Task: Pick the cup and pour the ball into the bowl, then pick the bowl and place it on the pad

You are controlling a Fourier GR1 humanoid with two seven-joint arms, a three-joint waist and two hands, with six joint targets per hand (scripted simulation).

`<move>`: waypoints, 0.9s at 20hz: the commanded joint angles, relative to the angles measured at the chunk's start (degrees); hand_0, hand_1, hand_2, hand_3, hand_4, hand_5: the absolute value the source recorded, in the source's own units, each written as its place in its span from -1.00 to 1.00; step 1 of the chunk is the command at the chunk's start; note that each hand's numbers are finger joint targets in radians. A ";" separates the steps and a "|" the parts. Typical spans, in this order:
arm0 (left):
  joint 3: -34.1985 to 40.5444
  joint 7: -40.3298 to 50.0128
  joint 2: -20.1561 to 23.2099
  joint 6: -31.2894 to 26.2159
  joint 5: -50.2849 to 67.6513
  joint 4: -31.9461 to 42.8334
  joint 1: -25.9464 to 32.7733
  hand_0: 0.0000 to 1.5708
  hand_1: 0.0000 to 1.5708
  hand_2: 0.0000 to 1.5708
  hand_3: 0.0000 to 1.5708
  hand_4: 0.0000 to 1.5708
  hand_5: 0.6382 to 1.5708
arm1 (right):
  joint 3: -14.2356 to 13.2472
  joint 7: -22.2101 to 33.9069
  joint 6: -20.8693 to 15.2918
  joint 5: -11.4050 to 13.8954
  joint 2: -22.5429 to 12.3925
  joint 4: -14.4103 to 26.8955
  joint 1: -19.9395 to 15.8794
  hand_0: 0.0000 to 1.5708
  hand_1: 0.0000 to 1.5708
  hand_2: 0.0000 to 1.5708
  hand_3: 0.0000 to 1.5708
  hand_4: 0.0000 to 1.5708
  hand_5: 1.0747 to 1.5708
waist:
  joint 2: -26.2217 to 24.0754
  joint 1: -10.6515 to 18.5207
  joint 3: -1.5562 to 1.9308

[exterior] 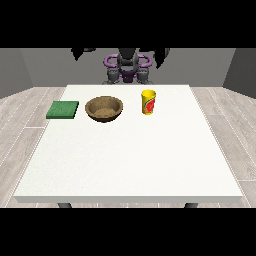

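Observation:
A yellow cup (148, 102) with a red mark stands upright on the white table (130, 160), right of centre at the far side. I cannot see a ball inside it. To its left sits a brown wooden bowl (104, 108), and further left a flat green pad (63, 109) lies at the table's edge. Both hands are raised high behind the table, far from all three things. The hand at the view's left (79, 52) and the hand at the view's right (162, 55) show only as dark shapes at the scene's top edge.
The robot's torso (128, 67) stands behind the table's far edge. The white table stretches wide toward the camera in front of the cup, bowl and pad. Grey wooden floor surrounds it.

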 commanded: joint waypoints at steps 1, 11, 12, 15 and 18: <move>3.02 -10.62 1.18 -1.14 -0.44 5.16 -4.03 -1.00 -1.00 -1.00 -1.00 -0.28 0.86 | -3.14 -6.57 1.98 -1.68 -1.21 3.18 -4.05 -1.00 -1.00 -1.00 -1.00 -0.13 0.87 | 9.06 -0.35 0.02; 7.44 -26.21 2.78 -8.33 2.83 26.44 -2.30 -1.00 -1.00 -1.00 -1.00 -0.95 0.76 | -8.58 -8.72 6.63 -6.24 -5.29 7.55 -2.95 -1.00 -1.00 -1.00 -1.00 -0.15 0.96 | 8.51 -0.88 0.00; 7.44 -28.42 1.35 -5.47 1.10 27.96 -2.56 -1.00 -1.00 -1.00 -1.00 -1.00 0.74 | -9.74 -11.60 9.31 -7.76 -6.38 8.32 -2.30 -1.00 -1.00 -1.00 -1.00 -0.15 0.95 | 9.78 -2.71 0.01; 9.38 -28.20 3.66 -7.62 2.06 32.08 -5.90 -1.00 -1.00 -1.00 -1.00 -0.98 0.72 | -11.42 -16.28 10.82 -7.58 -6.38 14.32 -1.11 -1.00 -1.00 -1.00 -1.00 -0.15 0.96 | 8.01 -1.33 0.03; 11.64 -31.34 3.32 -7.40 2.94 39.97 -11.02 -1.00 -1.00 -1.00 -1.00 -0.79 0.70 | -12.43 -14.06 10.98 -8.57 -8.25 14.12 -4.24 -1.00 -1.00 -1.00 -1.00 -0.15 0.97 | 9.11 -2.57 0.01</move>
